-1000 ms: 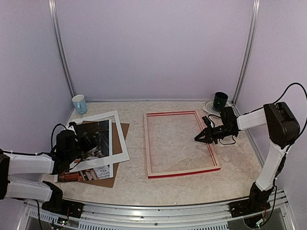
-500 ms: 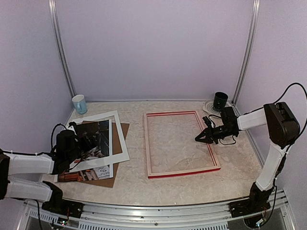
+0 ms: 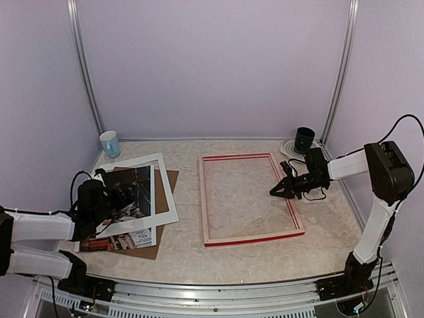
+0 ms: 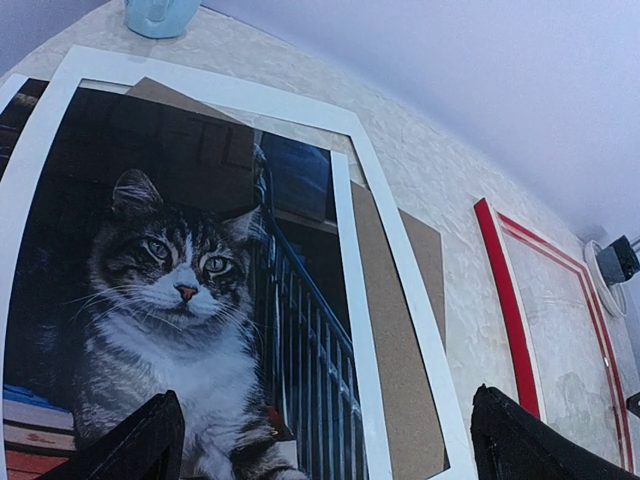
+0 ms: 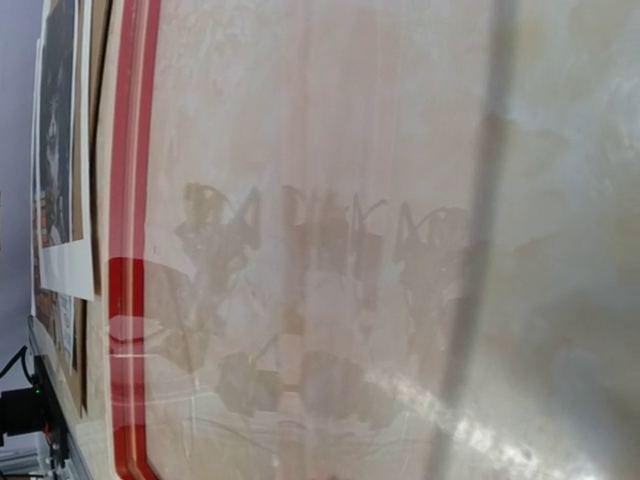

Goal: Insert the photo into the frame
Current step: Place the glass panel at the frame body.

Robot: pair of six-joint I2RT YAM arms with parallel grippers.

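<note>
The photo (image 3: 126, 199) of a tabby cat lies at the left of the table, overlapping a white mat (image 3: 169, 189) on a brown backing board (image 3: 162, 222). In the left wrist view the cat print (image 4: 170, 290) fills the near field. My left gripper (image 4: 325, 450) hovers low over its near edge, jaws wide open and empty; it also shows in the top view (image 3: 119, 199). The red frame (image 3: 248, 199) lies flat in the middle. My right gripper (image 3: 277, 191) is over the frame's right rail. The right wrist view shows the far red rail (image 5: 130, 200) but no fingers.
A pale blue cup (image 3: 110, 143) stands at the back left, also in the left wrist view (image 4: 160, 15). A dark cup (image 3: 305, 139) on a white disc stands at the back right. Purple walls close in three sides.
</note>
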